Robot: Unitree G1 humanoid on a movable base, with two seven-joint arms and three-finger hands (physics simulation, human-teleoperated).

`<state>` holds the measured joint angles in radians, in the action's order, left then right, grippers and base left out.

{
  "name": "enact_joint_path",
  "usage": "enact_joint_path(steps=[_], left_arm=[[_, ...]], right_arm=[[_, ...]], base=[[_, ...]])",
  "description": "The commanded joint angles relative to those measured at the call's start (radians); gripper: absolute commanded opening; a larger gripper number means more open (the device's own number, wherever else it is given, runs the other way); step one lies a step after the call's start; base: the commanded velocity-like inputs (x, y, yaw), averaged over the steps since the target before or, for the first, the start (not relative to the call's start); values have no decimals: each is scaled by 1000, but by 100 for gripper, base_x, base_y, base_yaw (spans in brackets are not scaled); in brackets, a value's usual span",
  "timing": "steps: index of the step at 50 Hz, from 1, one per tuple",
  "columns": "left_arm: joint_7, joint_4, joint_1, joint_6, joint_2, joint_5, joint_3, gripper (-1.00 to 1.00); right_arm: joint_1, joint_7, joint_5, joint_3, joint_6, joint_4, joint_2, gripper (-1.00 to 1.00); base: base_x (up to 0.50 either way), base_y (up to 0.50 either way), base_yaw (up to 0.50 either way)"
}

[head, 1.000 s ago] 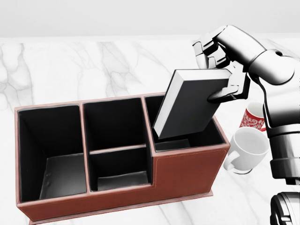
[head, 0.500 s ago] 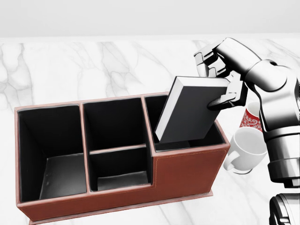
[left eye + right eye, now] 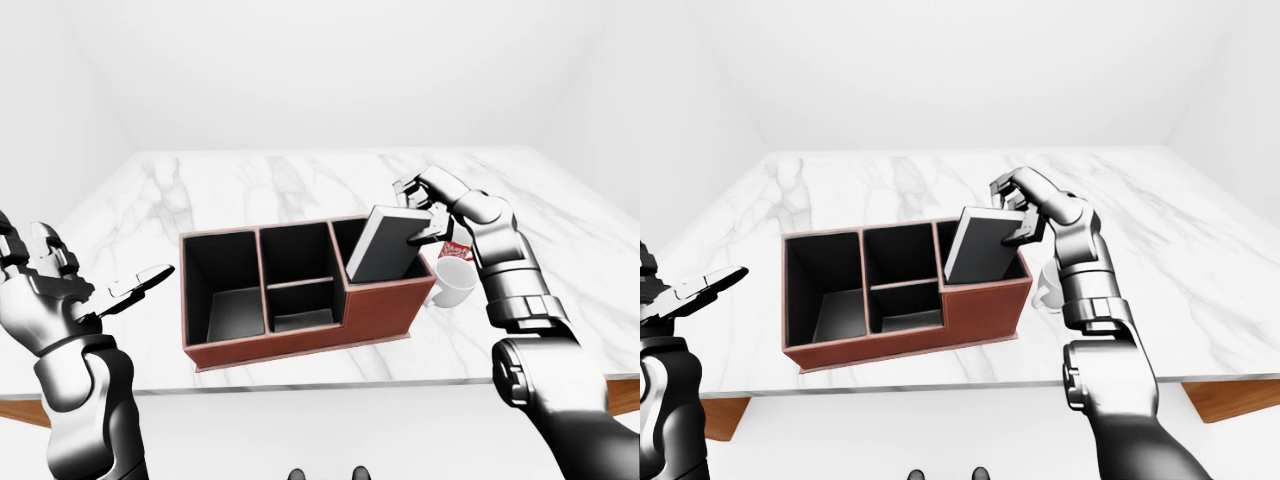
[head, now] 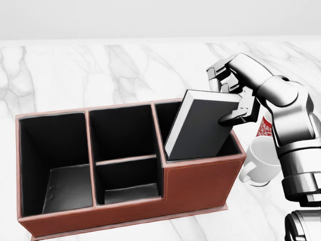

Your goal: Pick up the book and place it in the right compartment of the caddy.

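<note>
A black book [image 4: 200,125] with white page edges leans tilted in the right compartment of the brown caddy [image 4: 200,186]; its lower end is inside. My right hand [image 4: 231,95] is shut on the book's upper right corner, thumb on the cover, fingers behind the top edge. My left hand [image 3: 95,290] is open and empty, held in the air to the left of the caddy, over the table's left part in the left-eye view.
A white mug [image 4: 261,160] and a red patterned mug [image 4: 265,125] stand just right of the caddy, under my right forearm. The caddy's left [image 4: 55,155] and middle [image 4: 125,150] compartments are empty. The marble table [image 4: 100,70] stops short of the top of the head view.
The book has gone lower into the right compartment and my right hand has come down with it. The caddy and mugs have not moved.
</note>
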<state>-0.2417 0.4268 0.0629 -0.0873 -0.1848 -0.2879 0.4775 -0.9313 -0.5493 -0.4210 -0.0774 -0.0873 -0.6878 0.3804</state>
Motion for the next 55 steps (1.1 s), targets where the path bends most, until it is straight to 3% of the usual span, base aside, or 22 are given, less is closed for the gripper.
enact_joint_path(steps=[1, 33, 34, 35, 40, 43, 48, 55], left_arm=[[-2, 7, 0, 0, 0, -1, 1, 100], [0, -12, 3, 0, -3, 0, -1, 100], [0, -11, 2, 0, -2, 0, -1, 100], [0, -9, 2, 0, -2, 0, -1, 100], [0, -7, 0, 0, 0, 2, -2, 100], [-1, -5, 0, 0, -1, 0, -1, 100], [0, -6, -1, 0, 1, 2, -1, 100], [0, -6, -2, 0, 2, 4, -2, 100]], right_arm=[[-2, 24, 5, -15, 0, -46, -16, -100], [23, 34, 0, -10, 0, -31, -35, -100], [26, 31, 1, -11, 0, -22, -34, -79], [28, 29, 3, -12, 0, -14, -35, -75], [35, 10, 4, -18, 0, 45, -29, 55], [43, 5, 4, -17, 0, 66, -28, 100], [64, -17, 2, -24, 0, 165, -25, 100], [95, -130, 1, -47, 0, 577, -8, 100]], base=[[0, 0, 0], [0, 0, 0], [0, 0, 0], [0, 0, 0], [0, 0, 0], [0, 0, 0], [0, 0, 0], [0, 0, 0]])
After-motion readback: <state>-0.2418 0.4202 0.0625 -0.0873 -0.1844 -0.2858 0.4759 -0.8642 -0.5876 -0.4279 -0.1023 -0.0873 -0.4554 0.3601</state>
